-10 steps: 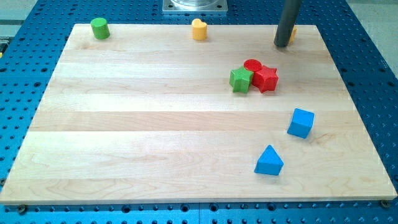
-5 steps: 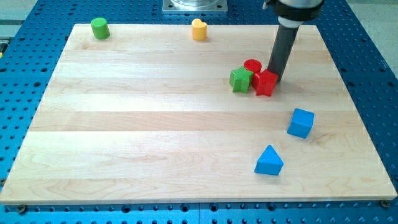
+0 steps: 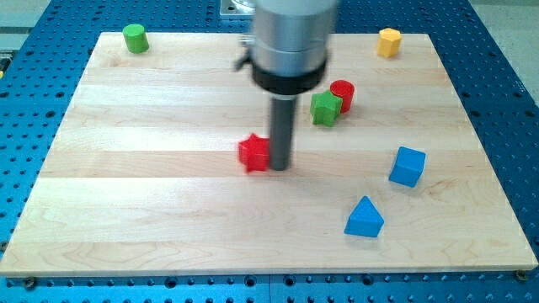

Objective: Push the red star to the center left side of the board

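The red star lies near the middle of the wooden board, a little left of centre. My tip stands right against the star's right side, touching it. The rod rises from there to a wide grey arm body that hides the top middle of the board.
A green star and a red cylinder sit together to the upper right of my tip. A blue cube and a blue triangle lie at the lower right. A green cylinder is at top left, a yellow block at top right.
My tip swept from the top right down and left, pushing the red star away from the green star and red cylinder toward the board's middle. The arm now hides the yellow heart.
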{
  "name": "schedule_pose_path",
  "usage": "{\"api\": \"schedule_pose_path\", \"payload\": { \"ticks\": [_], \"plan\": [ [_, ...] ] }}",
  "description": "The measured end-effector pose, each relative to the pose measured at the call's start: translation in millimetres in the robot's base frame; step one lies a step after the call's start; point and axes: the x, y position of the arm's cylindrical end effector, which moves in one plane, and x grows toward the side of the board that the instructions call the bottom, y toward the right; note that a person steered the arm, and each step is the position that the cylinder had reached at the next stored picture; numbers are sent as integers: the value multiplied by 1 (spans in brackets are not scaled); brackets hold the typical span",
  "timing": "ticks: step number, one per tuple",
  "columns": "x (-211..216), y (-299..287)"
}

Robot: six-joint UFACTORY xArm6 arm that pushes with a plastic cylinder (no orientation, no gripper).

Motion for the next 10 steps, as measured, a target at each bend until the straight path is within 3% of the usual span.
{"api": "schedule_pose_path", "payload": {
  "ticks": [1,2,3,4,5,6,7,8,10],
  "plan": [
    [-1,-61],
    [16,-48],
    [1,-102],
    [-23,-118],
    [-26,-67],
    [-49,-103],
    [-49,-181],
    [-49,-211],
    [-58,-35]
  ]
}}
